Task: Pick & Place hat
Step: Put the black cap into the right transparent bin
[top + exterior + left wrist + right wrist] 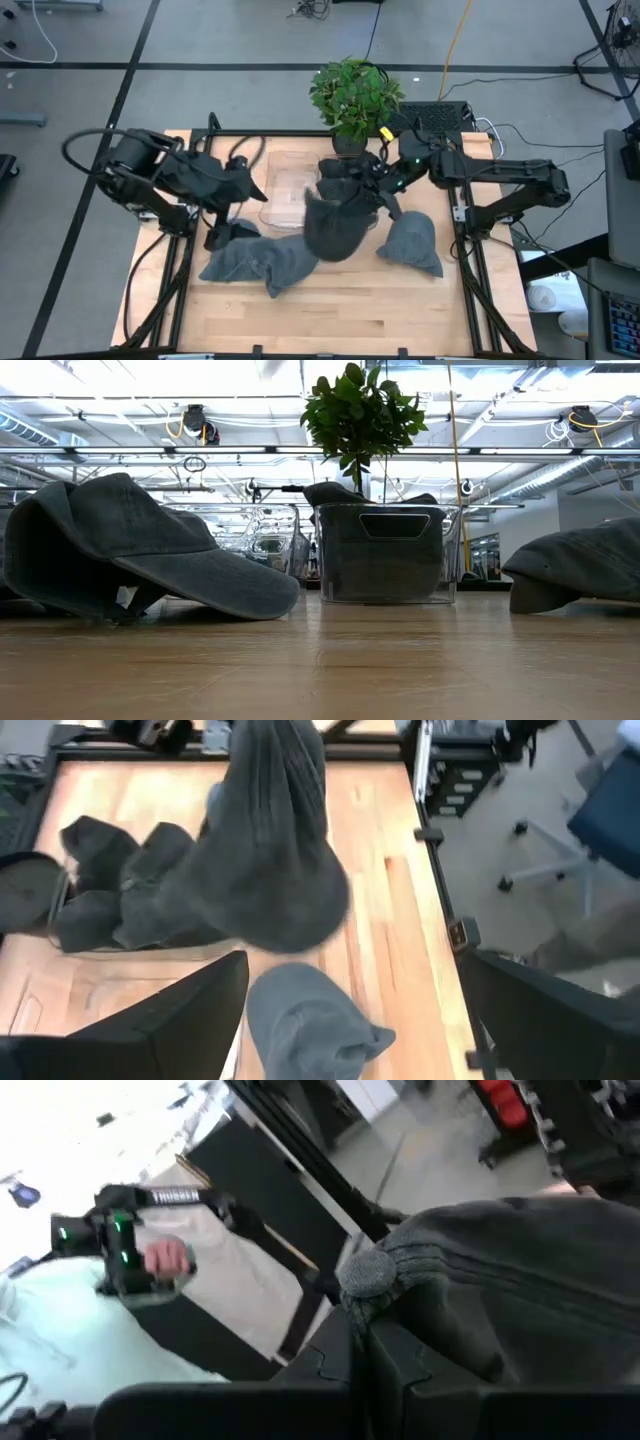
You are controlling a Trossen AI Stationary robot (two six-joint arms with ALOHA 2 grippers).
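Right hand [372,192]: reaches in from the desk's right rear, wrist bent toward centre, fingers clamped on the crown of a dark grey cloth cap [335,225], near its top button [368,1270]. The cap hangs in the air beside the clear plastic bin [285,195], over mid-desk.

Left hand [237,188]: arm extends from the left rear, angled down over the bin's left side; fingers stand apart, holding nothing.

Clear plastic bin: rear centre of the light wooden desk [350,310], with more dark caps heaped inside [385,545].

Loose grey caps: two overlapping at left front of the bin [255,262], one to the right near the right frame rail [412,243].

Green potted plant [355,95]: rear edge, just behind the bin.

Open room: the whole front strip of the desk lies bare; black frame rails bound both sides.
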